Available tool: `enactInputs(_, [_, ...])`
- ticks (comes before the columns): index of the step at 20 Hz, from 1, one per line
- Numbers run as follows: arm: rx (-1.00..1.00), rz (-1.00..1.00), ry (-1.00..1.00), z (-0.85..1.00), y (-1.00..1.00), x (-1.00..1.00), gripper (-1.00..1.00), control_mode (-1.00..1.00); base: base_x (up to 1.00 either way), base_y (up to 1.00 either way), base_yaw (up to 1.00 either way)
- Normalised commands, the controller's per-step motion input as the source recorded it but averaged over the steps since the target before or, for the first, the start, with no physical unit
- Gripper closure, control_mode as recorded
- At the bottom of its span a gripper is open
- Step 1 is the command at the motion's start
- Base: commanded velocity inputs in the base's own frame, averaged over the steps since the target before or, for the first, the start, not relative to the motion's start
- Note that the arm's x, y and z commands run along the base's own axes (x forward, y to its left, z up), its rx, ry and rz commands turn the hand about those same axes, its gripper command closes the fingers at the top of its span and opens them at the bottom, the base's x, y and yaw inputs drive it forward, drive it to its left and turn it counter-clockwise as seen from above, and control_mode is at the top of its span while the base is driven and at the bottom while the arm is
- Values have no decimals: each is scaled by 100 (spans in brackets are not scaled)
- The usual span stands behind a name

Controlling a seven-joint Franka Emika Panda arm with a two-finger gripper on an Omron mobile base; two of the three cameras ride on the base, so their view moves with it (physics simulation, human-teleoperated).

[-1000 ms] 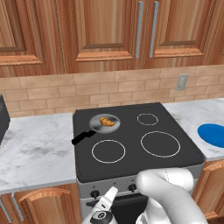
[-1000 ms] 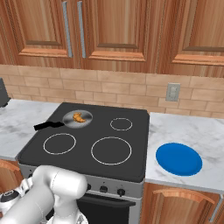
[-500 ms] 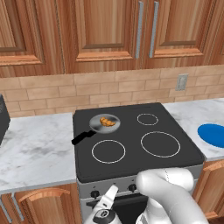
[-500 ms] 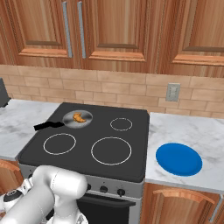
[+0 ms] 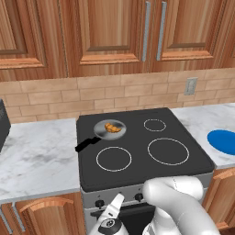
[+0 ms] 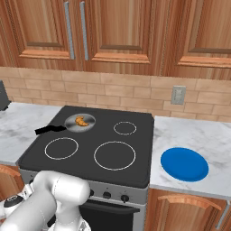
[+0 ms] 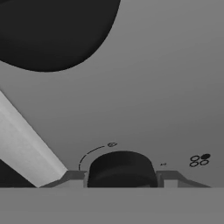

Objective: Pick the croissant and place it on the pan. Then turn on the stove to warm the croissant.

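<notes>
The croissant [image 5: 112, 128] [image 6: 81, 121] lies inside the grey pan [image 5: 102, 132] [image 6: 72, 123], which sits on the rear left burner of the stove [image 5: 183, 172] [image 6: 140, 135]. Its black handle points to the front left. My gripper [image 7: 121, 177] is low at the stove's steel front, shut on a black knob [image 7: 121, 166] that sits between its two fingertips. In the left base view the hand [image 5: 112, 213] points up at the knob row, just below the cooktop's front edge. A second black knob [image 7: 52, 30] looms at the hand view's upper left.
A flat blue plate [image 5: 222, 140] [image 6: 184, 163] rests on the marble counter right of the stove. Wooden cabinets hang above, and a wall outlet [image 6: 178, 94] sits on the brick backsplash. More knobs [image 6: 107, 195] line the steel front.
The jaws have closed onto the knob. The hand has stayed at the stove's front, and the croissant and pan have not moved.
</notes>
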Motion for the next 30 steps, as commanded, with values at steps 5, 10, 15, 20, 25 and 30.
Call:
enactInputs(5, [0, 0, 0, 0, 0, 0, 100, -100, 0, 0, 0])
enactInputs(10, [0, 0, 0, 0, 0, 0, 100, -100, 0, 0, 0])
enactInputs(15, [-2, 3, 1, 0, 0, 0, 100, -100, 0, 0, 0])
enactInputs(20, [-13, 5, 0, -1, 0, 0, 100, -100, 0, 0, 0])
enactInputs(25, [-20, 7, 0, -5, 0, 0, 100, -100, 0, 0, 0])
enactInputs(30, [-21, 5, 0, -2, 0, 0, 100, -100, 0, 0, 0])
